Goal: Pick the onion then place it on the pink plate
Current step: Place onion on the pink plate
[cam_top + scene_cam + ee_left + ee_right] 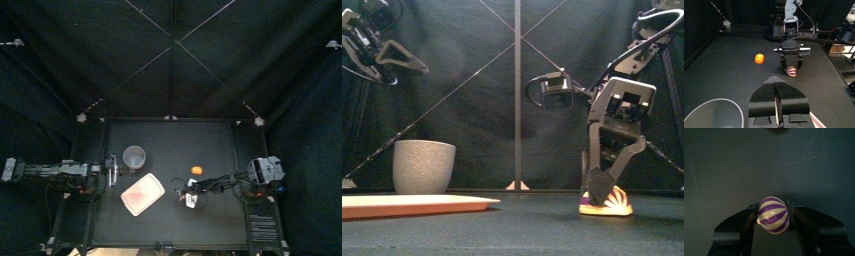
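On table [174,140], vertical right hand [605,196] clasps onion [773,216].

- You are working in a robotics test booth, which is a lab setting and not a home or kitchen.
- Your small black table [167,135] is closed in at the back and on both sides by black curtains [174,60].
- Two black robot arms reach in over it, the left arm [54,168] and the right arm [261,170].
- The items on your table are props: a purple-and-white striped toy onion [773,214], a small orange toy [759,59], a flat pink tray [142,193] and a tall grey speckled cup [424,166].
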`<state>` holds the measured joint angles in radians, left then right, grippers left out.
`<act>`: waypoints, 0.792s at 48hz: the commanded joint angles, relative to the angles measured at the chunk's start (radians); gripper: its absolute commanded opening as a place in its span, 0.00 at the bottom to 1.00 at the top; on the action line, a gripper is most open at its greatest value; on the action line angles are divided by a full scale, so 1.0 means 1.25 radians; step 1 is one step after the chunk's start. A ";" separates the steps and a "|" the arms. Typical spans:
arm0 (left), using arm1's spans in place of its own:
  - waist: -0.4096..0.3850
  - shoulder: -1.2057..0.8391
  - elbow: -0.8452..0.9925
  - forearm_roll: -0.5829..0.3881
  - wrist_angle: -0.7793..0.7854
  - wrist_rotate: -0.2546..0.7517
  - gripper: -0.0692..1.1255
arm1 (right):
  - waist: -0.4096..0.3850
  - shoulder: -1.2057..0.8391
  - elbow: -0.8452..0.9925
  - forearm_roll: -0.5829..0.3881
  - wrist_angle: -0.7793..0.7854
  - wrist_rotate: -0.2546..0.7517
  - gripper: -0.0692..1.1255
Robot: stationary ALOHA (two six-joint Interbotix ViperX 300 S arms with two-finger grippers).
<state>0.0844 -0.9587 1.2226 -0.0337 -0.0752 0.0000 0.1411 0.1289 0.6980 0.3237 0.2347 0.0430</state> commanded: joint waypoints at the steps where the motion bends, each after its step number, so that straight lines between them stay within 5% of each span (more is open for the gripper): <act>1: 0.000 0.004 -0.012 0.000 -0.002 0.000 0.21 | 0.010 -0.004 -0.002 -0.011 0.027 0.002 0.74; 38: 0.001 0.004 -0.013 0.000 -0.002 0.001 0.21 | 0.006 -0.048 -0.137 -0.117 0.098 0.001 0.74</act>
<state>0.0844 -0.9587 1.2226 -0.0337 -0.0752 0.0000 0.1519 0.1104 0.5768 0.1917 0.3651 0.0476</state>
